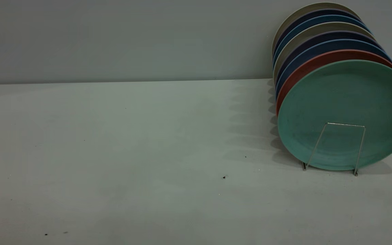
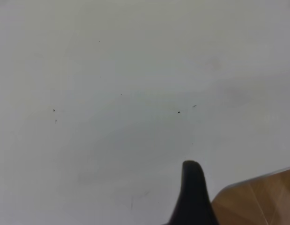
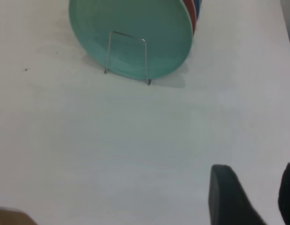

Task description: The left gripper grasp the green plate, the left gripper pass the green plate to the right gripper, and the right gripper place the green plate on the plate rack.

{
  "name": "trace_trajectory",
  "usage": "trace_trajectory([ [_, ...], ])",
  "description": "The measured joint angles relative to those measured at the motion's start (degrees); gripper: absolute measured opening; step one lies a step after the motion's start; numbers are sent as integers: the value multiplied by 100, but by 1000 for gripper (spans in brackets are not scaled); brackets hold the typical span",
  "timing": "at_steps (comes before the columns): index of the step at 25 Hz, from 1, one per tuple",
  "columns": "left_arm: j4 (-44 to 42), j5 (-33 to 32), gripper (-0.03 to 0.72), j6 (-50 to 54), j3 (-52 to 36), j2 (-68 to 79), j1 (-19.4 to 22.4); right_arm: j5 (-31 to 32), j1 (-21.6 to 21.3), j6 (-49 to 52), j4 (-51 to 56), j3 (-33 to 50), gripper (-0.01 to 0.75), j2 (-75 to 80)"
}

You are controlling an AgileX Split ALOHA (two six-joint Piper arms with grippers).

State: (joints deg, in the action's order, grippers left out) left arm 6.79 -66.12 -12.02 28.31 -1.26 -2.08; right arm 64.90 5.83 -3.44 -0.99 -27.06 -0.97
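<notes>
The green plate (image 1: 345, 112) stands upright on its edge at the front of a row of plates at the table's right. It leans behind the front wire loop of the plate rack (image 1: 345, 124). The right wrist view shows the same plate (image 3: 135, 28) and the rack's loop (image 3: 128, 35) some way ahead of my right gripper (image 3: 255, 190). That gripper is open and empty over bare table. My left gripper (image 2: 194, 187) shows only as one black tip over bare table, far from the plate. Neither gripper appears in the exterior view.
Behind the green plate stand a salmon-pink plate (image 1: 318, 61), dark blue plates (image 1: 305, 54) and beige ones. A grey wall runs behind the table. The table edge and wooden floor (image 2: 262, 201) show beside the left gripper. Small dark specks (image 1: 224, 177) lie on the table.
</notes>
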Motion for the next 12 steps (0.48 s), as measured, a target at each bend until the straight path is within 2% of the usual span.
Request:
trace_trajectory([
  [5, 0, 0, 592, 0, 0, 0, 0, 0, 0, 5, 0, 0, 241, 0],
  [12, 0, 0, 592, 0, 0, 0, 0, 0, 0, 5, 0, 0, 236, -10],
])
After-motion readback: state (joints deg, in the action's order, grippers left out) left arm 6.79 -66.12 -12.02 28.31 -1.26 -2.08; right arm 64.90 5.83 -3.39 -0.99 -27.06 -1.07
